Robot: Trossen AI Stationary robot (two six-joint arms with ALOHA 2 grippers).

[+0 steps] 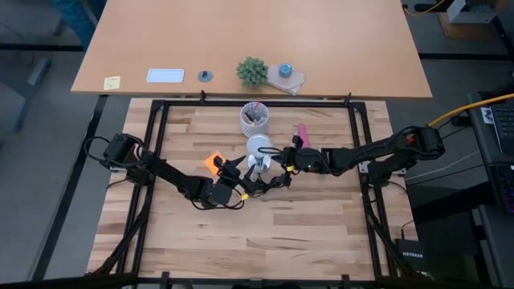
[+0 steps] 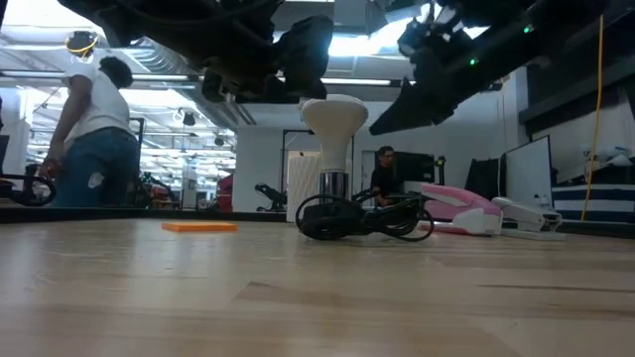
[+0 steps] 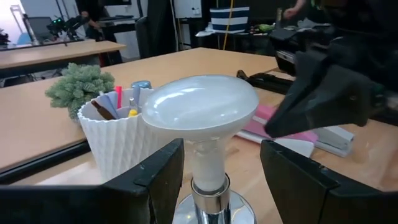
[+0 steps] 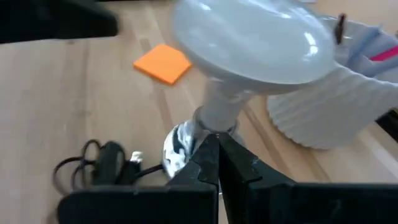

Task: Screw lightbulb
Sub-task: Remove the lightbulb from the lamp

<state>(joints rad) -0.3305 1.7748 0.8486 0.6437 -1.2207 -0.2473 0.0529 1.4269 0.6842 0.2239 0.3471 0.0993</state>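
The white funnel-shaped lightbulb (image 1: pixel 259 148) stands upright, wide end up, with its narrow base in the round silvery fitting (image 2: pixel 333 186), whose black cord (image 2: pixel 369 218) lies coiled on the table. My left gripper (image 3: pixel 222 177) is open, with one finger on either side of the bulb's neck (image 3: pixel 209 163) and a gap on both sides. My right gripper (image 4: pixel 213 154) is shut and empty. It points at the bulb's base from the table's right, and its tip (image 2: pixel 382 124) stops just short of the bulb.
A white ribbed cup of pens (image 1: pixel 255 119) stands just beyond the bulb. An orange pad (image 1: pixel 213 163) lies to its left and a pink stapler (image 1: pixel 302 133) to its right. A small plant (image 1: pixel 252 72) sits on the far desk. A person (image 2: pixel 94 119) stands in the room behind.
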